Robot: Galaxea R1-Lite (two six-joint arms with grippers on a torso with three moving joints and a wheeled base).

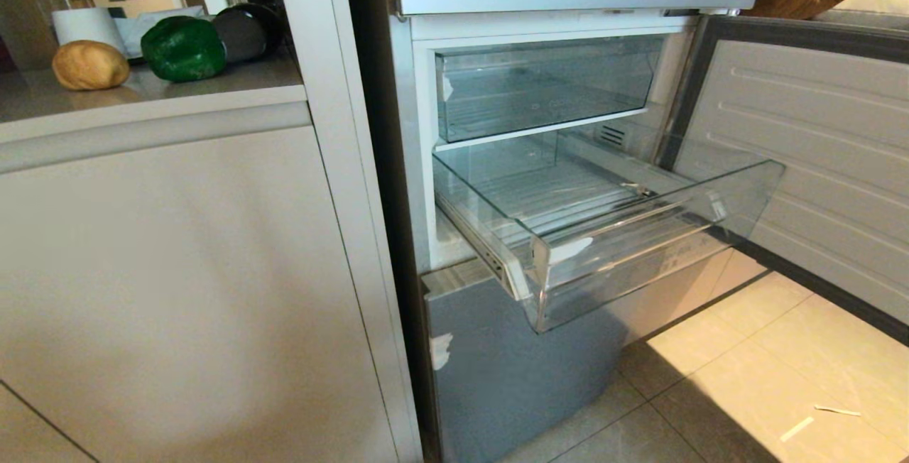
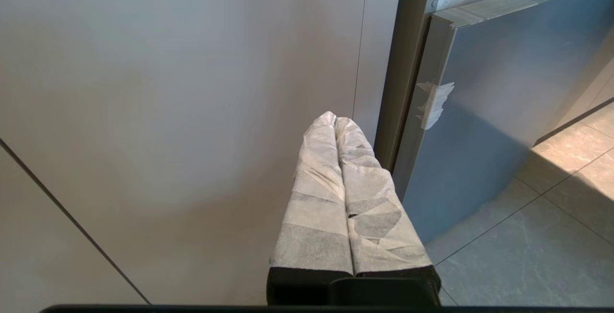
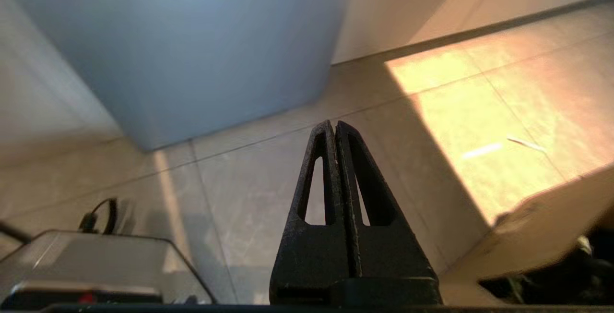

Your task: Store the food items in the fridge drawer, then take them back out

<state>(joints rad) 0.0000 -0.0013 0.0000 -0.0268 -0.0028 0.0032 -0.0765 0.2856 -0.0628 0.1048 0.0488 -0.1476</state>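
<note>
Drawer (image 1: pixel 603 236) juts open mid-frame, awaiting food; roll (image 1: pixel 90 64) and pepper (image 1: pixel 183 48) wait upper left on the worktop (image 1: pixel 199 86). Both tools, left (image 2: pixel 334 120) and right (image 3: pixel 334 126), pinched closed, hold nothing.

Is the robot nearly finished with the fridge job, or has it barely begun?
Hard to say. The clear plastic fridge drawer is pulled out and empty. The golden-brown roundish lump and glossy green bell pepper sit on the grey counter. Nothing is in hand: the left gripper and right gripper are shut, empty, hanging low.

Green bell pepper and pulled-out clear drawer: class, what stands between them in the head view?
The cabinet's upright side panel and the fridge's dark edge separate the green bell pepper from the clear drawer.
</note>
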